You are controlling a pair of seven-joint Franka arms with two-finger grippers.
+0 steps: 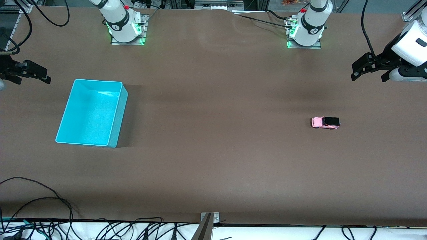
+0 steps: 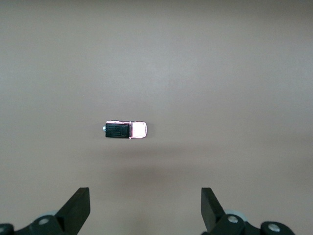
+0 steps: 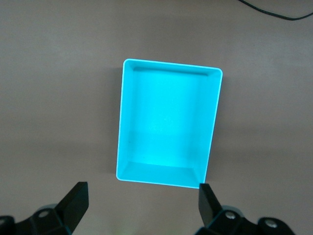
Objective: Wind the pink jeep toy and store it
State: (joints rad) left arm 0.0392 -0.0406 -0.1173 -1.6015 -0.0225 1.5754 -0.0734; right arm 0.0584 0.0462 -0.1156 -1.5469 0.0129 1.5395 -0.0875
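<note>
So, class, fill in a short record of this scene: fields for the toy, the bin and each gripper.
toy: pink jeep toy, on its wheels on the table, toward the left arm's end
bin: turquoise bin, empty, toward the right arm's end
left gripper: open, raised at the table's edge, holding nothing
right gripper: open, raised near the bin, holding nothing

Turquoise bin (image 1: pixel 91 113) on brown table (image 1: pixel 213 150), upright.

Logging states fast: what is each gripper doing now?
Left gripper: open, empty, up above the jeep.
Right gripper: open, empty, up by the bin.
</note>
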